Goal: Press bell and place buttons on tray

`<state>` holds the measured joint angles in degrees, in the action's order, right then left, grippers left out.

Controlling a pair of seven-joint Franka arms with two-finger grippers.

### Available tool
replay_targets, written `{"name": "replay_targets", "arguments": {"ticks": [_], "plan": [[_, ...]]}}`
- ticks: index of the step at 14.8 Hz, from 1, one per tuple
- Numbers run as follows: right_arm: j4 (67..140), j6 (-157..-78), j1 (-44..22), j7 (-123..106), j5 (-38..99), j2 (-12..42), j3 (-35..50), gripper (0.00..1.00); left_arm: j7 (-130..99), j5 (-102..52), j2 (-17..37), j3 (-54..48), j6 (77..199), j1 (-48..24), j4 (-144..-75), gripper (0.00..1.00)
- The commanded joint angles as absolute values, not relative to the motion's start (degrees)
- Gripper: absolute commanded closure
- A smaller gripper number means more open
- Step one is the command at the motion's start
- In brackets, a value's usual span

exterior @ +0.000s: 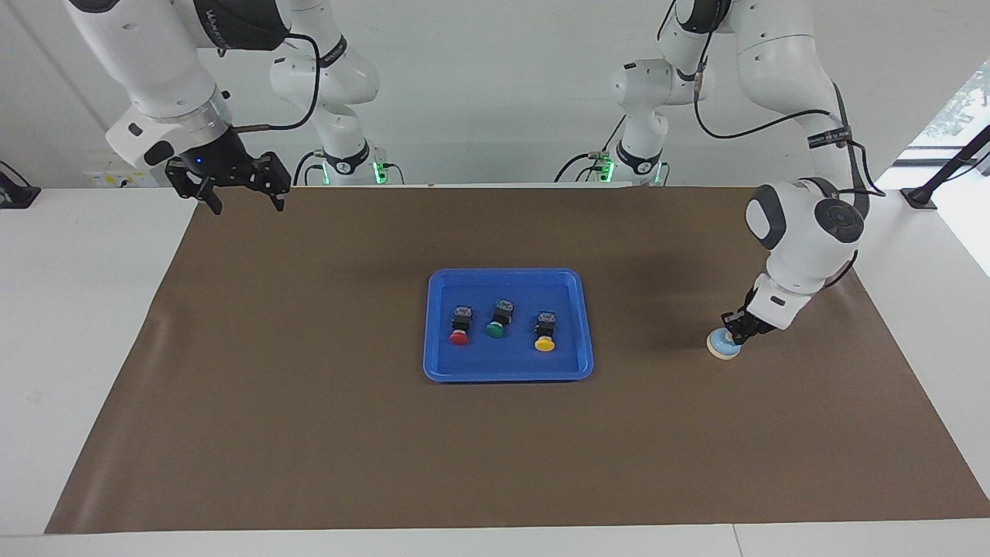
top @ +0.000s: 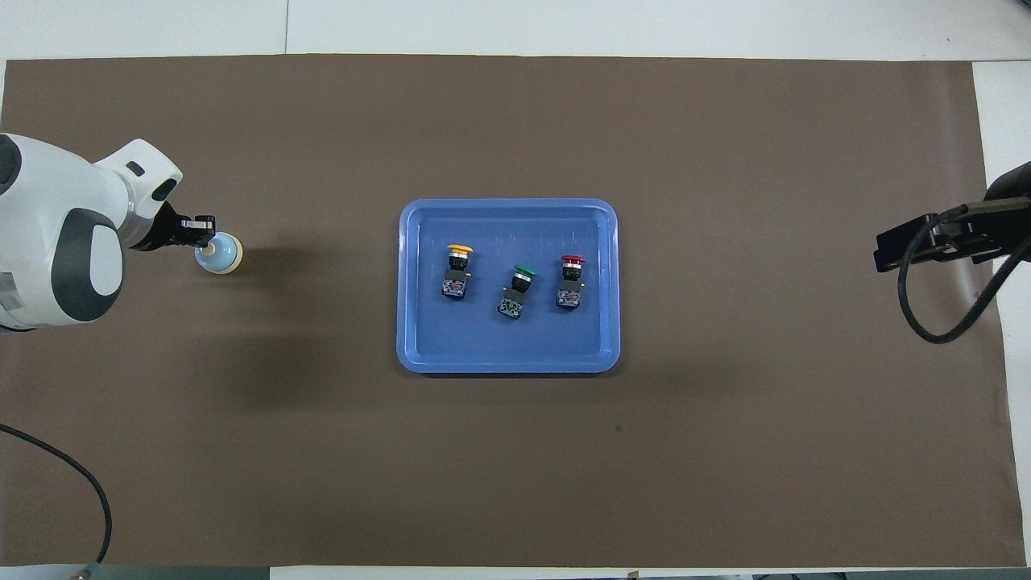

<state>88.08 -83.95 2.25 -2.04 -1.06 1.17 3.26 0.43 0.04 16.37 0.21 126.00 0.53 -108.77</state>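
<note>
The light-blue bell (exterior: 724, 346) (top: 221, 254) stands on the brown mat toward the left arm's end of the table. My left gripper (exterior: 734, 329) (top: 201, 235) is shut, its tips right at the bell's knob; I cannot tell whether they press it. The blue tray (exterior: 440, 365) (top: 407, 354) lies mid-mat and holds three buttons: red (exterior: 459, 327) (top: 570, 281), green (exterior: 497, 319) (top: 515, 291) and yellow (exterior: 545, 333) (top: 457, 271). They lie apart on their sides. My right gripper (exterior: 241, 198) (top: 896, 251) hangs open and holds nothing, high over the mat's edge at the right arm's end.
A brown mat (exterior: 309, 433) covers most of the white table (exterior: 77, 325). A black cable (top: 942, 314) loops under the right wrist.
</note>
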Motion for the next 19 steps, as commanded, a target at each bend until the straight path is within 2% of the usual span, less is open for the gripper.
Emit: {"name": "replay_targets", "arguments": {"ticks": [1,3,4,5,7,11,15,19], "plan": [[88.8,-83.3,3.1,-3.3,-0.5,0.2,3.7,0.00,0.2,-0.4,11.0,0.5,112.6,0.7,-102.8,1.00],[88.8,-83.3,3.2,-3.3,-0.5,0.2,3.7,0.00,0.0,-0.4,6.4,0.5,107.2,0.7,-101.4,1.00],[88.8,-83.3,3.2,-3.3,-0.5,0.2,3.7,0.00,0.0,-0.4,3.3,0.5,105.7,0.7,-101.8,0.91],[88.8,-83.3,3.2,-3.3,-0.4,0.2,3.7,0.00,-0.1,-0.4,1.2,0.5,103.6,0.7,-101.8,0.65],[88.8,-83.3,3.2,-3.3,-0.4,0.2,3.7,0.00,-0.1,-0.4,-1.4,0.6,100.3,0.7,-101.7,0.00],[88.8,-83.3,3.2,-3.3,-0.5,0.2,3.7,0.00,-0.1,-0.4,-2.8,0.5,98.0,0.6,-101.0,0.00],[88.8,-83.3,3.2,-3.3,-0.5,0.2,3.7,0.00,0.2,-0.4,-0.5,0.5,89.9,0.6,-94.6,0.00],[88.8,-83.3,3.2,-3.3,-0.4,0.2,3.7,0.00,0.4,-0.4,-0.6,0.4,90.2,0.0,-94.7,0.00]]}}
